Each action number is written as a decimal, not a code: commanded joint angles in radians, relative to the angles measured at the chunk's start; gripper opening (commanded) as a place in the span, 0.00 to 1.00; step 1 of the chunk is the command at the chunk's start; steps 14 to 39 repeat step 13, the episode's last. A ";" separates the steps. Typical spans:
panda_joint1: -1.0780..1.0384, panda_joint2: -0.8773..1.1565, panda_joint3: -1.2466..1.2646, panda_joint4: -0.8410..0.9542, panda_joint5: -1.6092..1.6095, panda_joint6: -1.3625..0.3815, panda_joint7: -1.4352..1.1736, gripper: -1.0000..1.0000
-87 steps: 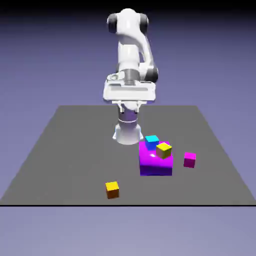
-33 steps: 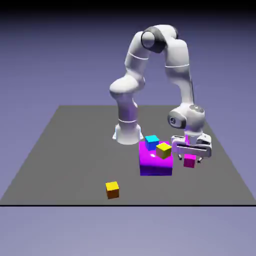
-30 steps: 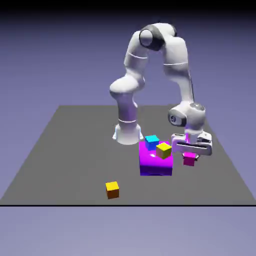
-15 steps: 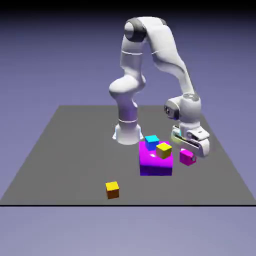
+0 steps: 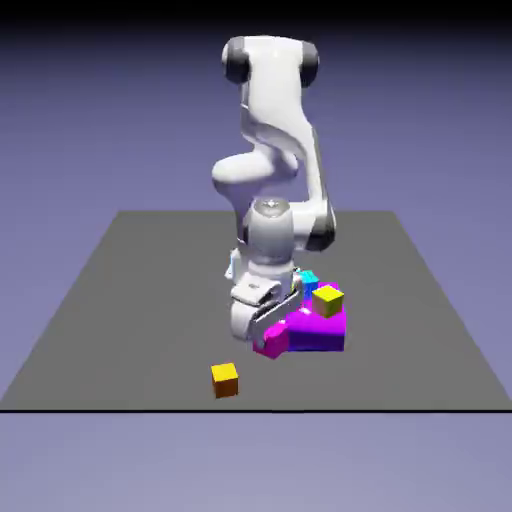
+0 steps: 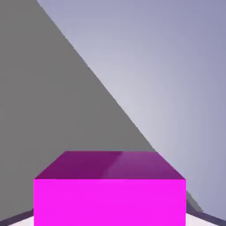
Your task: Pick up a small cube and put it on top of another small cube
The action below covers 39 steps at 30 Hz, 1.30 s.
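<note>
The small magenta-pink cube hangs tilted just above the table, left of the large purple block's front corner, with my gripper shut on it. In the hand view this cube fills the bottom of the picture and hides the fingertips. An orange-yellow small cube lies on the table, below and to the left of the held cube. A yellow small cube rests on the large block. A cyan small cube peeks out behind the hand.
The large purple-magenta block stands close on the exterior view's right of the hand. The robot's base is behind it. The grey table stretches to the left; its edge runs diagonally in the hand view.
The hand has lifted the small magenta cube from the right of the large block and swung it across to the block's front left. The arm has folded back toward the base.
</note>
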 commanded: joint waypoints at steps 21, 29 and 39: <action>-0.144 0.143 0.090 0.001 0.092 0.075 -0.052 1.00; -0.144 0.143 0.090 0.001 0.092 0.075 -0.052 1.00; -0.144 0.143 0.090 0.001 0.092 0.075 -0.052 1.00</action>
